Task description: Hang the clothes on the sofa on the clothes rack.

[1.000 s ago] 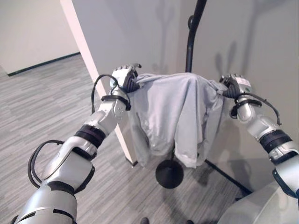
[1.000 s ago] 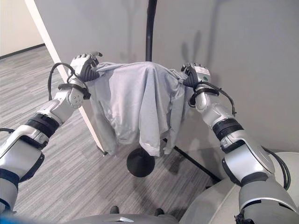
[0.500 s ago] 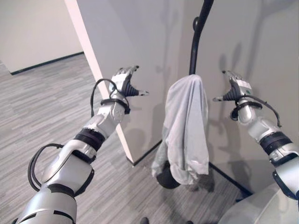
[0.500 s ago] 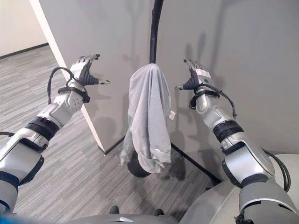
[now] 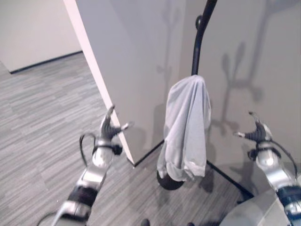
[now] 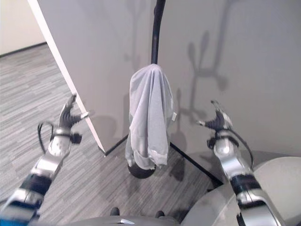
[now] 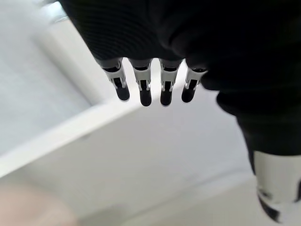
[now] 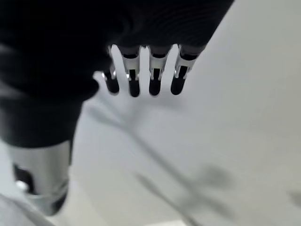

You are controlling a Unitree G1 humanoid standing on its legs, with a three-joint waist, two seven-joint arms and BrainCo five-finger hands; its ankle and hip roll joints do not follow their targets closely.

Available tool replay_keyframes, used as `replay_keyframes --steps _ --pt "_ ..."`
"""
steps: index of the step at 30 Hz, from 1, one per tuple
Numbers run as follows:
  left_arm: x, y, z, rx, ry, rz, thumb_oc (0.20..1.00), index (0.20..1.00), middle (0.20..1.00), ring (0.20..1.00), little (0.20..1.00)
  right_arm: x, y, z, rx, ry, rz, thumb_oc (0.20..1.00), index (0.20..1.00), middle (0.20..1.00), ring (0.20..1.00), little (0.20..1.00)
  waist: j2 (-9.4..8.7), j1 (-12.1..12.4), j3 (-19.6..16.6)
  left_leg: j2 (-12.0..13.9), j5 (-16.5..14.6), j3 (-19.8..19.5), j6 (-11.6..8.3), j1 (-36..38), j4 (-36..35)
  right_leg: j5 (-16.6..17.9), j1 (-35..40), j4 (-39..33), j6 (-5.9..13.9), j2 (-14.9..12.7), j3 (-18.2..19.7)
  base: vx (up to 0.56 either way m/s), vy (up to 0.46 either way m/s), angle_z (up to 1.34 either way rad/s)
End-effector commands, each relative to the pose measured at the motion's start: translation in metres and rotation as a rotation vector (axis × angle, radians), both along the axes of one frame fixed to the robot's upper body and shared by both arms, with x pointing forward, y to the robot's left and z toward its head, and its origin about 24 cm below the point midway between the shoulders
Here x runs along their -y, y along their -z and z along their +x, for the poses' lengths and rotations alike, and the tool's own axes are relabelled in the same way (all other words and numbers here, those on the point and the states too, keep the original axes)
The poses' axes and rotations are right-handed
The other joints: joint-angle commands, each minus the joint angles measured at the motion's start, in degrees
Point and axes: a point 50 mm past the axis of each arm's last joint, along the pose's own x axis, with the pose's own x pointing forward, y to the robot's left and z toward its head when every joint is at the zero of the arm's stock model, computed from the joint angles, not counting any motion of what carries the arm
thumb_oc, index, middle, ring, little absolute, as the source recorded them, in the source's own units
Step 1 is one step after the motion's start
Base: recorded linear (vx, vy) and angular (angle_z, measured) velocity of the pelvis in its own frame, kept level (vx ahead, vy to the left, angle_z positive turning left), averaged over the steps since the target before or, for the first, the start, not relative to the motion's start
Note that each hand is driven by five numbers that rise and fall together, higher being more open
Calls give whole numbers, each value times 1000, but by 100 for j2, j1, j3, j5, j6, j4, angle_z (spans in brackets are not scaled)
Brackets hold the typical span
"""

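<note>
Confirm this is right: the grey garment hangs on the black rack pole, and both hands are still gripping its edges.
Not quite. The grey garment does hang on the black rack pole, but the left hand and right hand are open and clear of it, as the left eye view shows.

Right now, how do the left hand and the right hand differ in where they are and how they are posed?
The left hand is raised near the white wall edge, on the garment's left; the right hand is on its right, before the grey wall. The left hand points up, the right hand leans toward the rack. Both are open and empty.
</note>
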Motion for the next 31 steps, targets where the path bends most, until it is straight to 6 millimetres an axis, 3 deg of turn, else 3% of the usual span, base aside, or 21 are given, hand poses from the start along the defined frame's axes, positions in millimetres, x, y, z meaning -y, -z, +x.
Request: replay_keyframes --steps 1,2,3,4,5,8,10,11,12,15,17,27,31 --pt "1 12 1 -63 76 -44 1000 1000 1000 1000 1000 -10 15 -6 -59 -73 86 1000 1000 1000 1000 1000 69 235 -59 -24 -668 119 5 347 67 -92 -185 100 381 -142 -275 41 16 -3" --pt "-5 43 -27 -194 14 -111 1000 1000 1000 1000 1000 -11 38 -25 -152 -59 114 1000 1000 1000 1000 1000 80 242 -36 -26 -658 114 15 324 67 -95 -197 100 368 -144 -266 0 0 0" --pt "-5 43 -28 -194 14 -111 1000 1000 1000 1000 1000 -11 38 -25 -153 -59 114 1000 1000 1000 1000 1000 81 240 -41 -25 -660 113 15 323 67 -96 -198 100 368 -143 -267 0 0 0" --pt "-9 70 -57 -326 -27 -124 1000 1000 1000 1000 1000 -12 55 -43 -223 -33 165 1000 1000 1000 1000 1000 96 240 -32 -31 -650 113 23 307 67 -97 -209 100 363 -140 -267 0 0 0" --pt "-9 70 -57 -327 -27 -123 1000 1000 1000 1000 1000 -12 55 -44 -224 -33 165 1000 1000 1000 1000 1000 96 240 -39 -30 -652 114 22 305 67 -98 -211 100 363 -140 -267 13 21 3" --pt "-13 97 -88 -509 -18 -29 1000 1000 1000 1000 1000 -22 79 -63 -316 -25 257 1000 1000 1000 1000 1000 103 234 -52 -40 -645 119 30 289 67 -93 -229 100 365 -142 -252 5 13 3" --pt "-10 116 -108 -640 -10 -12 1000 1000 1000 1000 1000 -30 100 -79 -428 -25 305 1000 1000 1000 1000 1000 103 235 -69 -54 -641 114 35 287 67 -86 -225 100 361 -141 -246 1 16 1" --pt "-6 129 -120 -745 37 45 1000 1000 1000 1000 1000 -40 121 -94 -538 -8 365 1000 1000 1000 1000 1000 89 237 -96 -64 -647 106 33 293 67 -96 -208 100 357 -144 -235 2 21 3" --pt "-6 129 -120 -744 37 46 1000 1000 1000 1000 1000 -40 120 -94 -537 -8 366 1000 1000 1000 1000 1000 89 237 -92 -64 -648 107 33 294 67 -97 -207 100 357 -144 -234 2 15 4" --pt "6 141 -129 -848 83 86 1000 1000 1000 1000 1000 -56 150 -124 -708 83 483 1000 1000 1000 1000 1000 83 239 -136 -79 -676 113 37 334 67 -120 -178 100 339 -137 -239 1 2 1" --pt "11 144 -131 -868 87 74 1000 1000 1000 1000 1000 -59 159 -138 -749 172 555 1000 1000 1000 1000 1000 91 236 -163 -84 -692 118 37 357 67 -134 -154 100 336 -144 -249 0 0 0" --pt "26 153 -141 -930 87 -9 1000 1000 1000 1000 1000 -62 175 -178 -889 360 679 1000 1000 1000 1000 1000 162 201 -253 -94 -756 174 32 487 67 -165 -53 100 324 -157 -277 4 3 -1" --pt "29 154 -141 -930 80 -38 1000 1000 1000 1000 1000 -61 174 -177 -881 364 686 1000 1000 1000 1000 1000 185 184 -253 -97 -763 186 32 497 67 -172 -48 100 323 -159 -270 0 0 0"
